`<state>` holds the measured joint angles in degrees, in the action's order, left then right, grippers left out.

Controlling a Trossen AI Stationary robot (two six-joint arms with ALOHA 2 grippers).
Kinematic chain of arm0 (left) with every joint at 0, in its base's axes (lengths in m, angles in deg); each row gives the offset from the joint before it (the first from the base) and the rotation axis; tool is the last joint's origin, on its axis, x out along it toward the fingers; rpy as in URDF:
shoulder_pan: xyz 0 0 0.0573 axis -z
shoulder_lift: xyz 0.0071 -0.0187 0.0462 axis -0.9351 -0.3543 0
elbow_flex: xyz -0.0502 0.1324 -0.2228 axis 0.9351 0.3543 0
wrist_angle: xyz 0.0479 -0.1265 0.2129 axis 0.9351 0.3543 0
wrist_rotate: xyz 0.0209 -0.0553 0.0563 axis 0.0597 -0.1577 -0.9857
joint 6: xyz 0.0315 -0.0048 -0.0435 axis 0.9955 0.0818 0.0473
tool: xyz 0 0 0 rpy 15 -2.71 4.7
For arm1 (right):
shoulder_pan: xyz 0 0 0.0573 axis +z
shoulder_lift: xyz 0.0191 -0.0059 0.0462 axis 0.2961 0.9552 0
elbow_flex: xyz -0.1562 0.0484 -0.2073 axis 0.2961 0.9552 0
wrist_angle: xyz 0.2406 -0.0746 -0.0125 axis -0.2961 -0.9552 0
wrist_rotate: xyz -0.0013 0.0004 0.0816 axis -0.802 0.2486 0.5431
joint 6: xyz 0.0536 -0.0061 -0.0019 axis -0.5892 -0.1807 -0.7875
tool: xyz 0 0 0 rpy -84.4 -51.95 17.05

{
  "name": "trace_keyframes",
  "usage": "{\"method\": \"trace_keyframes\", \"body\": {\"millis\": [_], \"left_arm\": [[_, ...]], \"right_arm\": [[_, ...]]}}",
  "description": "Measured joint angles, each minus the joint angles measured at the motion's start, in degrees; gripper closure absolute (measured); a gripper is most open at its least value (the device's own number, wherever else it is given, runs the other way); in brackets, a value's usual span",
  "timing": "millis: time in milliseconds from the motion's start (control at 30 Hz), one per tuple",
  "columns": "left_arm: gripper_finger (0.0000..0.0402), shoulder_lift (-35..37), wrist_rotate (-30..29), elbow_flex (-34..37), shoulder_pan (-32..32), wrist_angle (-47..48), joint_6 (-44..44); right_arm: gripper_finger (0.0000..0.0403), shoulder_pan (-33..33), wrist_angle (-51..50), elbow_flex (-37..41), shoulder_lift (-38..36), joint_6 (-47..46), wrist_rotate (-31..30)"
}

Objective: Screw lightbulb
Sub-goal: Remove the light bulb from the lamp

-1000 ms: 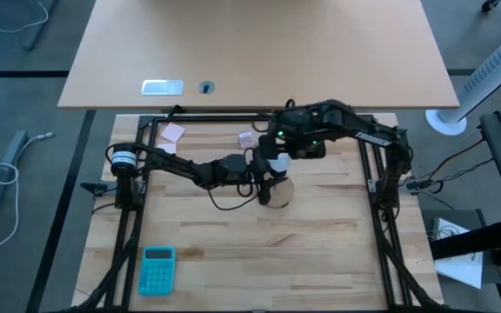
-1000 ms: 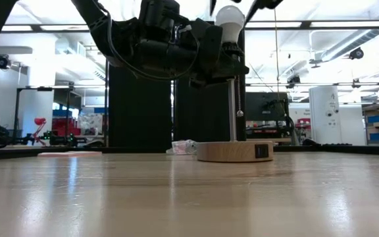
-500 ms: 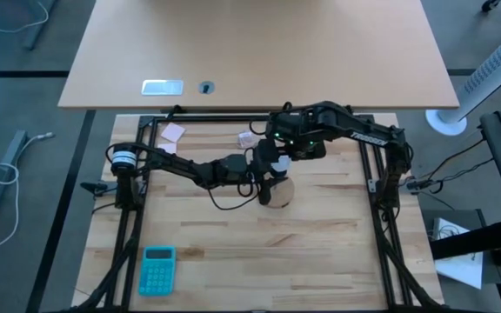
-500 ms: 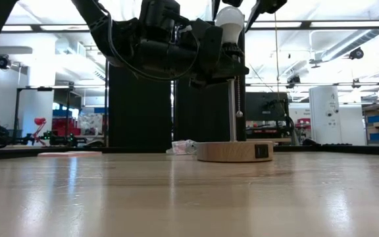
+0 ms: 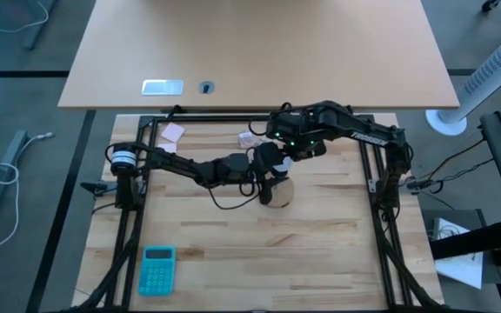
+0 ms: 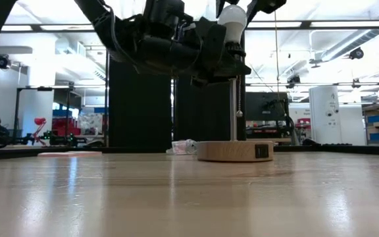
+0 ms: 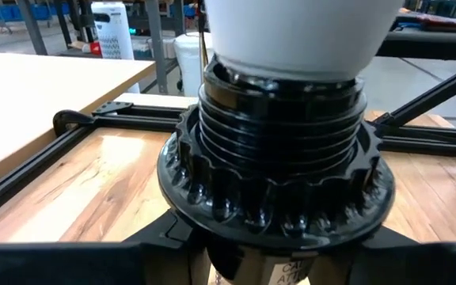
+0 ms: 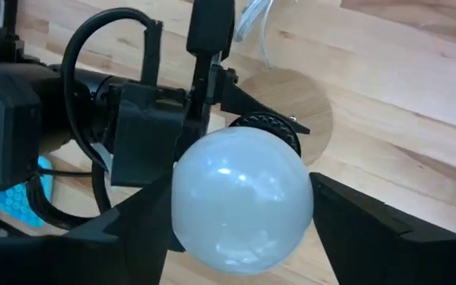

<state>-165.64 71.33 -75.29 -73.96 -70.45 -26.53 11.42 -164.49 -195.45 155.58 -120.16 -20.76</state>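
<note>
Surface (image 5: pixel 320 252): pale wood planks inside a black frame. It carried the lamp and a few loose things.

Left arm reached in from the left edge. Left hand (image 5: pixel 266 174) was clamped on the black ribbed socket (image 7: pixel 275 182) at the top of the lamp's thin pole, partly closed around it and steadying it. Grip unchanged over the last second.

Right arm came in from the right. Right hand (image 8: pixel 236 218) had stayed over the lamp, and its fingers (image 8: pixel 370 226) had narrowed from wide to either side of the lightbulb (image 8: pixel 240 198). Whether the pads touched the glass, could not tell; the hand was not fully closed.

Lamp base: round wooden disc (image 6: pixel 235 151) with a black switch, standing on the surface below both hands.

Lightbulb sat upright in the socket, frosted globe uppermost, well above the surface in the low view (image 6: pixel 233 18). The white neck met the socket's upper rim; threads were hidden inside, so how deeply it was seated was unclear.

Reading: the closing-in looked like a fresh grip for a turn. Screwing seemed under way, not confirmed finished.

Containers: only the socket, holding the bulb's base.

Smaller items: teal calculator (image 5: pixel 156 269) near the front left; crumpled wrapper (image 5: pixel 247 138) behind the lamp.
</note>
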Motion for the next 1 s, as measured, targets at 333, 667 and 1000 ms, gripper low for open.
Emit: {"method": "trace_keyframes", "body": {"millis": [333, 667, 1000], "left_arm": [[0.0265, 0.92, -0.05, -12.1, -0.02, 19.78, 3.18], [0.0265, 1.19, -0.07, -27.06, -0.22, 48.92, 3.44], [0.0265, 1.3, -3.15, -34.4, -0.79, 64.52, 2.93]], "right_arm": [[0.0034, -2.33, 0.93, -1.01, -6.56, 0.04, -1.71], [0.0028, -4.07, 0.78, 1.52, -14.65, 1.82, -7.07], [0.0028, -4.31, 0.68, 9.8, -17.25, 2.59, -5.13]]}}
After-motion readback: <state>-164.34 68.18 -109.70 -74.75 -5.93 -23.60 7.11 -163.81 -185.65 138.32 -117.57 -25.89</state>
